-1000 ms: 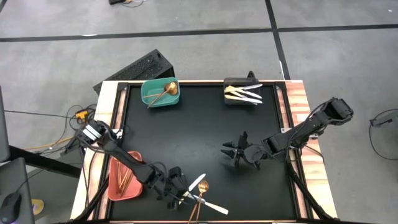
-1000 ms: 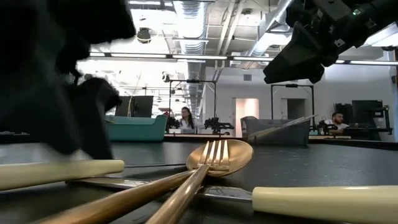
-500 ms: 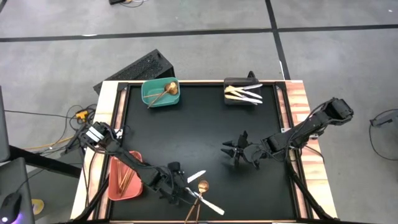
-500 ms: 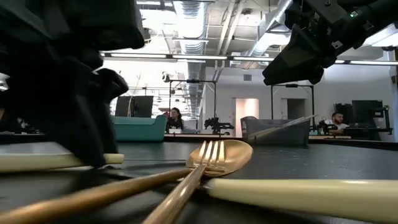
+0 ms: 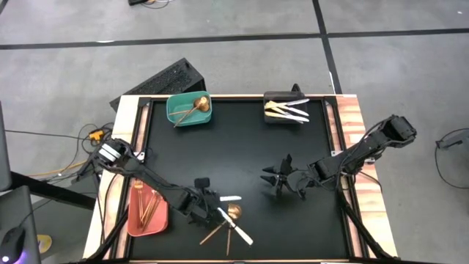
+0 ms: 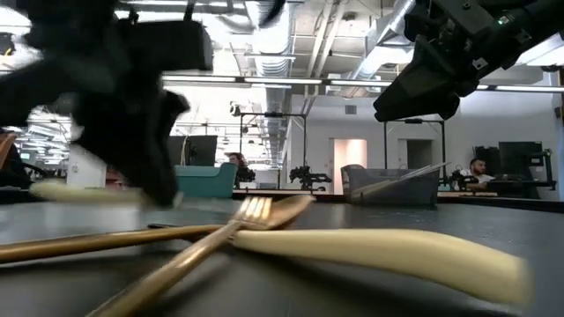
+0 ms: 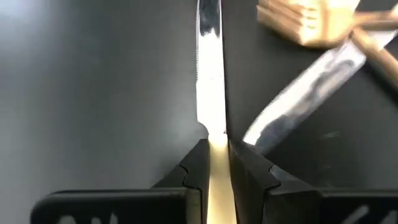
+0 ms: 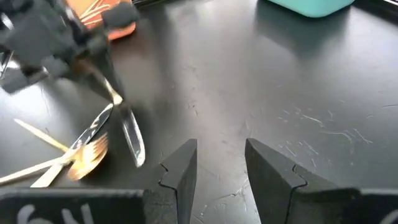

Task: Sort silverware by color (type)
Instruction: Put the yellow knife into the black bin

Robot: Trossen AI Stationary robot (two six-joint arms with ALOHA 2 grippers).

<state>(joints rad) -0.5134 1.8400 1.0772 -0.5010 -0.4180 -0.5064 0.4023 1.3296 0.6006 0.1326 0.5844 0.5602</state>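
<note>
My left gripper point(image 5: 209, 202) is near the table's front edge, shut on a white-handled knife whose pale blade point(image 5: 231, 198) points toward the table's right. Just in front of it lies a loose pile on the black mat: a gold spoon point(image 5: 233, 213), a gold fork point(image 6: 251, 211) and a second white-handled knife point(image 5: 237, 232). My right gripper point(image 5: 277, 181) hangs open above the mat right of centre, with nothing between its fingers point(image 8: 180, 168). The teal bin point(image 5: 178, 115) holds a gold spoon, the black bin point(image 5: 272, 97) holds white knives, and the salmon bin point(image 5: 157, 220) holds gold forks. My left gripper pinches the knife's cream handle point(image 7: 217, 144) between its two fingers, right where the handle meets the blade. The fingers come from the table's left and lie along the knife. The blade point(image 7: 209, 68) sticks straight out ahead of them, about level and just above the mat.
The second knife's blade point(image 7: 298, 112) and the fork's tines point(image 7: 305, 25) lie close beside the held knife. The mat's middle, between both grippers, is bare. Wooden table borders run along both sides, and people sit in the room behind the table.
My left gripper has shut on the knife's handle and gone a little toward the far edge, drawing the knife out of the pile. The spoon, fork and second knife have been dragged and turned about; their handles now fan out toward the near edge.
</note>
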